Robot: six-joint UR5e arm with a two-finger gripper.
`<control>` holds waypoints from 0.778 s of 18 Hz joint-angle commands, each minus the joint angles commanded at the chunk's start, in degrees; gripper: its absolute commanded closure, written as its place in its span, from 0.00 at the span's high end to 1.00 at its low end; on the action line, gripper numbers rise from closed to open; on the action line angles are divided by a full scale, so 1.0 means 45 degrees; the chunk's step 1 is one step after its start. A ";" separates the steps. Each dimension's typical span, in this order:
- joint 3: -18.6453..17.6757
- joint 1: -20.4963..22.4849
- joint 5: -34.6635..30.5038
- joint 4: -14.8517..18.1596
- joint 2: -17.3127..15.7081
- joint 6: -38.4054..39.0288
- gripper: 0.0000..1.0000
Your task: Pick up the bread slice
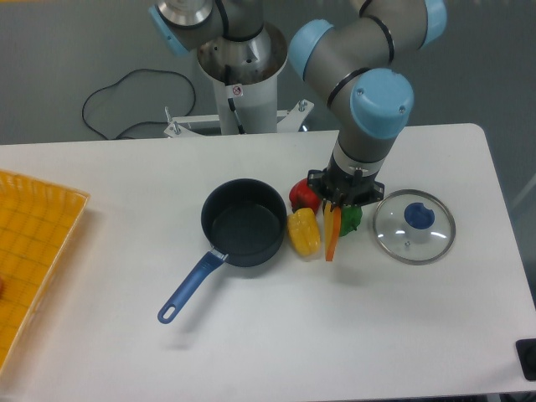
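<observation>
The bread slice (pixel 332 235) shows edge-on as a narrow orange wedge hanging down from my gripper (pixel 336 211). The gripper points straight down and is shut on the slice's upper end. The slice's lower tip hangs well above the table, right of the yellow pepper (pixel 304 233). A red pepper (pixel 302 194) lies left of the gripper and a green toy (pixel 351 219) sits partly hidden behind the slice. The fingers themselves are mostly hidden under the black wrist flange.
A dark blue saucepan (pixel 243 223) with a blue handle stands left of the peppers. A glass lid (pixel 414 226) with a blue knob lies to the right. A yellow tray (pixel 29 251) sits at the table's left edge. The robot base (pixel 241 75) rises behind.
</observation>
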State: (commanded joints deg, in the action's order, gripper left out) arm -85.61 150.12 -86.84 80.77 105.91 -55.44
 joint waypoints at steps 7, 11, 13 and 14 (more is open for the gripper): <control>-0.0078 0.0078 -0.1034 0.0020 -0.0254 -0.2972 0.00; -0.0097 0.0195 -0.1211 0.0059 -0.0273 -0.3344 0.00; -0.0117 0.0215 -0.1211 0.0058 -0.0274 -0.3384 0.00; -0.0117 0.0273 -0.1211 0.0059 -0.0293 -0.3384 0.00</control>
State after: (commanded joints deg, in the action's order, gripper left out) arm -86.13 151.35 -92.29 81.04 104.59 -70.66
